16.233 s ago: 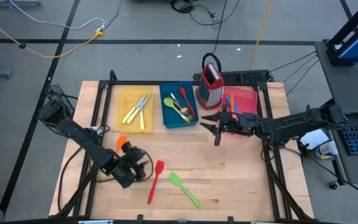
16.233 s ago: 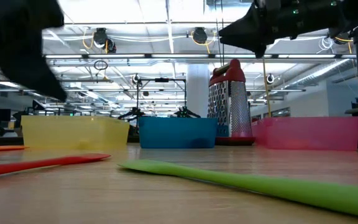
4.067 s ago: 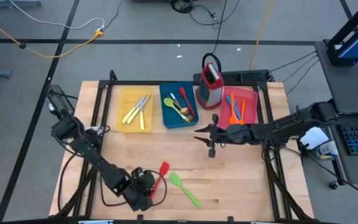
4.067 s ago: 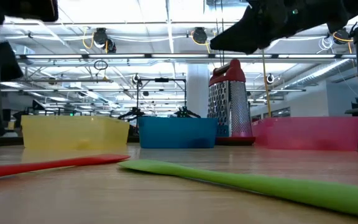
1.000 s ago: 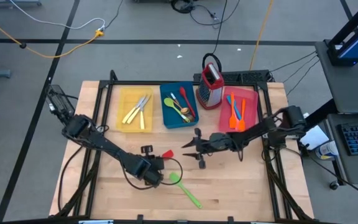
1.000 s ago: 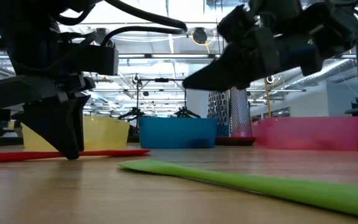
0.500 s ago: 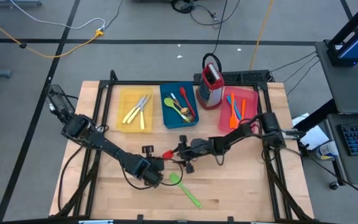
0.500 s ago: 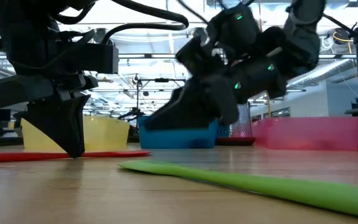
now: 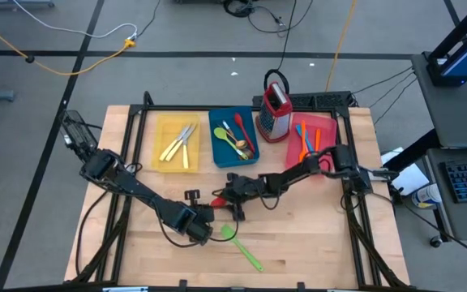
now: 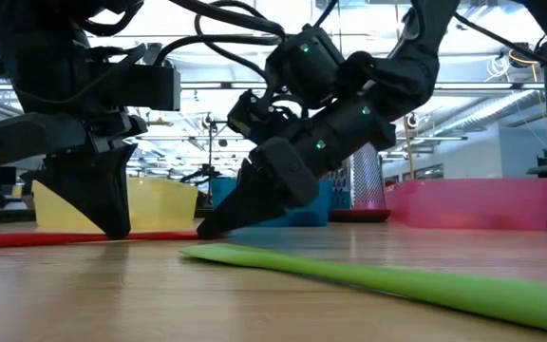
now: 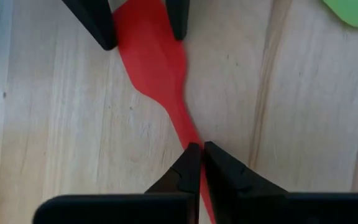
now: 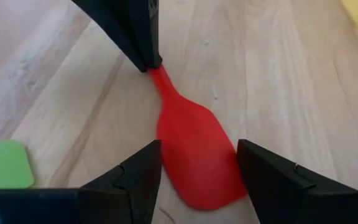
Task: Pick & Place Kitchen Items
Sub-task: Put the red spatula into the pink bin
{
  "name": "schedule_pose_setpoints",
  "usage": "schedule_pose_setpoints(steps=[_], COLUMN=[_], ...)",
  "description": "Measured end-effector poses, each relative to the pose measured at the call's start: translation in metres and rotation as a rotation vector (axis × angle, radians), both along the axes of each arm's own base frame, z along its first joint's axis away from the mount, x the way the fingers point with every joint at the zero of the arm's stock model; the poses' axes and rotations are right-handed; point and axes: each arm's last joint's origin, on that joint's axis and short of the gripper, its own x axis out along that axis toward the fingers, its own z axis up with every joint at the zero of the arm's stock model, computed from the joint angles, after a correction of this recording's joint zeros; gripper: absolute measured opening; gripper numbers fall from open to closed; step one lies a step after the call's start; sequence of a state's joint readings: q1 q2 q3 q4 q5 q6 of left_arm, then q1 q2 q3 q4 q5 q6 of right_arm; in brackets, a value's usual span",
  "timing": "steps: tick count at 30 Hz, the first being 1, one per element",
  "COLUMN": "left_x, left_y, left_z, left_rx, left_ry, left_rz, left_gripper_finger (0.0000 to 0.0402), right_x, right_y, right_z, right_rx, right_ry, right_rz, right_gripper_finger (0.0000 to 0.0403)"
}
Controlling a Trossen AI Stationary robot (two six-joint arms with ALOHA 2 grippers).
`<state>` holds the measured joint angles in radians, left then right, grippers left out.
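Spatula [image 12: 191,158], red, lies between wide right pincer [image 12: 197,168]; left pincer [image 11: 197,163] clamps its handle.

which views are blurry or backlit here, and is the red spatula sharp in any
Low view: the green spatula up close is soft, and both arms are dark silhouettes against bright ceiling lights. Right wrist view: the red spatula blade is fairly sharp between the right gripper fingers. Left wrist view: its handle is crisp at the left gripper.

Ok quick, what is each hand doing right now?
Left hand: closed on the handle of the red spatula.
Right hand: open, fingers either side of the spatula's blade, not gripping yet.
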<state>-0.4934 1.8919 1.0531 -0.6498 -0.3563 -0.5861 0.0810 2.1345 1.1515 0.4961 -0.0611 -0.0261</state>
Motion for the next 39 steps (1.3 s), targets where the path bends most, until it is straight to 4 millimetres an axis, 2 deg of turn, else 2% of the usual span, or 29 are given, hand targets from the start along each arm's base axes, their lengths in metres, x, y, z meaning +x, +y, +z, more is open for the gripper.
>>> schedule_pose_setpoints(steps=[5, 10, 18, 27, 34, 39], left_x=[0.0, 0.001, 0.004, -0.011, -0.015, -0.017], left_y=[0.0, -0.001, -0.008, -0.016, -0.018, -0.018], left_z=[0.0, 0.002, 0.019, 0.023, 0.02, 0.017], left_rx=[0.0, -0.024, -0.05, -0.071, -0.05, -0.05], left_ry=[-0.011, -0.016, 0.058, 0.176, 0.141, 0.136], left_rz=[0.011, 0.078, 0.16, 0.218, 0.24, 0.236], left_gripper_finger=[0.0006, 0.0014, 0.0069, 0.0098, 0.0087, 0.0043], right_x=[-0.002, -0.004, -0.003, -0.004, -0.003, -0.003], right_y=[-0.007, -0.009, -0.011, -0.01, -0.01, -0.01], right_z=[-0.003, -0.005, -0.005, -0.005, -0.005, -0.005], right_rx=[-0.004, -0.063, -0.066, -0.015, -0.019, -0.018], right_ry=[0.037, 0.066, 0.061, 0.068, 0.057, 0.049], right_rz=[0.1, 0.06, 0.061, 0.069, 0.061, 0.062], right_gripper_finger=[0.0202, 0.019, 0.0112, 0.0041, 0.0002, 0.0001])
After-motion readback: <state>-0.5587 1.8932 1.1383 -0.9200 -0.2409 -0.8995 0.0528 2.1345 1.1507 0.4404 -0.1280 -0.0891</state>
